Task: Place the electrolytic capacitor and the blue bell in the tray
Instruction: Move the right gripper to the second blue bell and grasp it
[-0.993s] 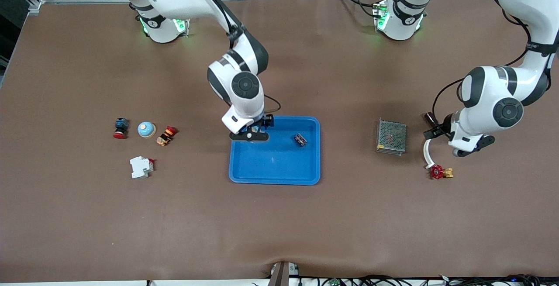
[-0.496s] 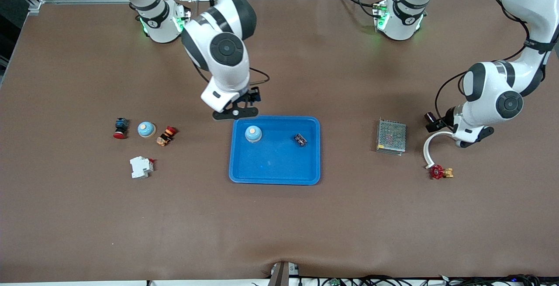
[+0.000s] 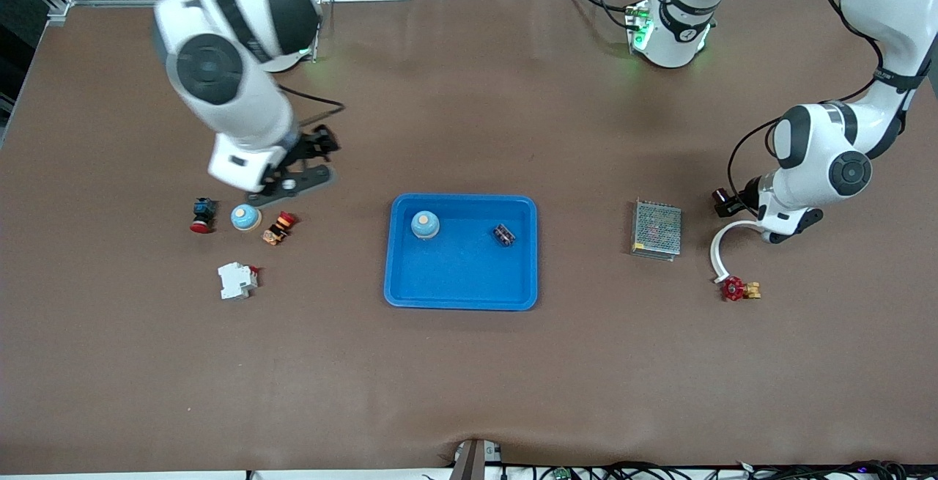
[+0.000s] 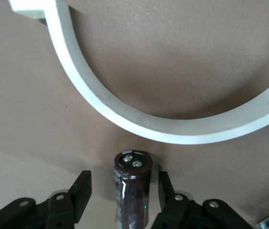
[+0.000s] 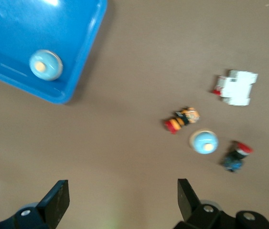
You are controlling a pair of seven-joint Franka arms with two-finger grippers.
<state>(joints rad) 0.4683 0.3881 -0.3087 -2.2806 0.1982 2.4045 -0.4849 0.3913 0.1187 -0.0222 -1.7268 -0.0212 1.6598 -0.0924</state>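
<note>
i log: blue bell point(image 3: 425, 224) and a dark part in tray point(image 3: 462, 297), bell at ten o'clock. left gripper point(image 4: 123, 202) narrowing around electrolytic capacitor point(image 4: 132, 188), not yet clamped; next, grip, lift. right gripper point(image 5: 120, 200) wide, empty.

Bare surface point(image 3: 469, 377) runs along the front-camera edge; the white curved piece point(image 4: 124, 114) arcs just ahead of the left tool point(image 4: 121, 198).

Two blue bells point(image 3: 425, 224), perhaps two capacitors point(image 4: 132, 188).
</note>
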